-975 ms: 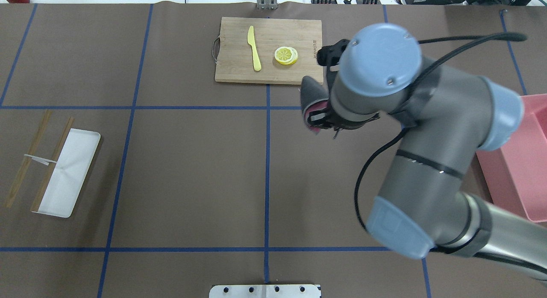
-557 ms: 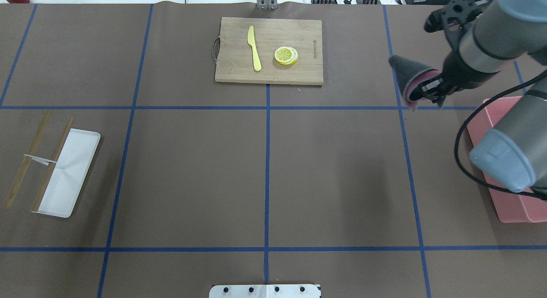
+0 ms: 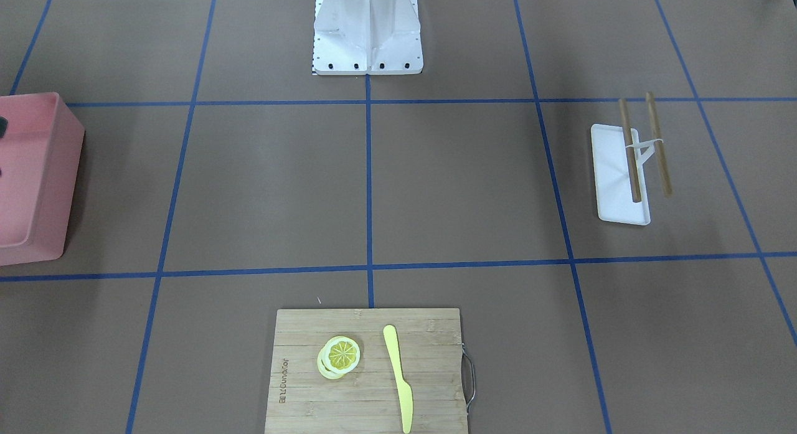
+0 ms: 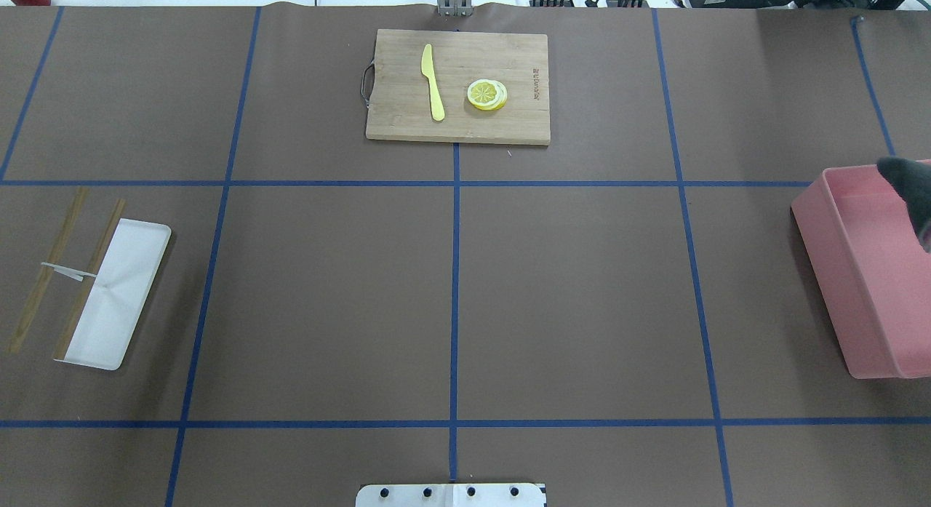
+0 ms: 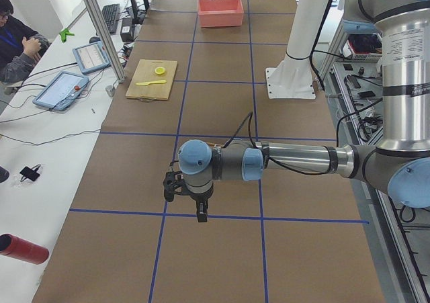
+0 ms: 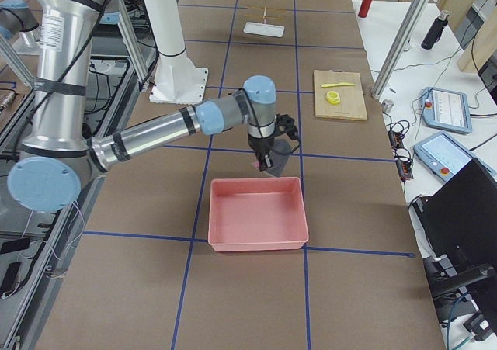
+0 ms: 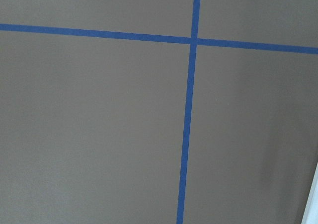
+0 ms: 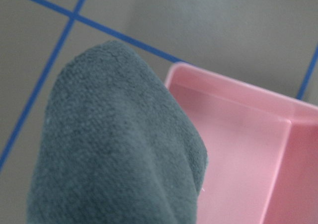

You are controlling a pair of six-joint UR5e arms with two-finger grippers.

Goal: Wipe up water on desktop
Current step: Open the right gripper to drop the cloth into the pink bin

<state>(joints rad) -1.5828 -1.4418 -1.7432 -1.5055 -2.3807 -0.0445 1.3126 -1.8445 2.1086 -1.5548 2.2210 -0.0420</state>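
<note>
The right gripper [image 6: 269, 157] is hovering just beside the rim of the pink bin [image 4: 822, 274]. It shows only from the side, but it is pinching a cloth. The grey cloth [image 8: 114, 144] is hanging in front of its wrist camera, partly over the bin's corner and partly over the tabletop [image 4: 327, 296]. The cloth is looking thick, fleecy and limp. It should be light and easy to crush, and best taken by a bunched fold so that a broad flap is trailing flat for wiping. The left gripper [image 5: 200, 212] is hanging low over the tabletop near a tape crossing, well apart from the bin, and its state cannot be told. The tabletop itself is lying flat, matte and brown, taking up the whole scene under blue tape lines. It seems stiff and not slippery, a surface to press on rather than grasp, and no wet patch is showing clearly on it. Farther out, a board [image 4: 393, 114] is carrying a knife [image 4: 433, 81] and lemon slices [image 4: 486, 94], and a white tray [image 4: 124, 303] is lying at the other end.
</note>
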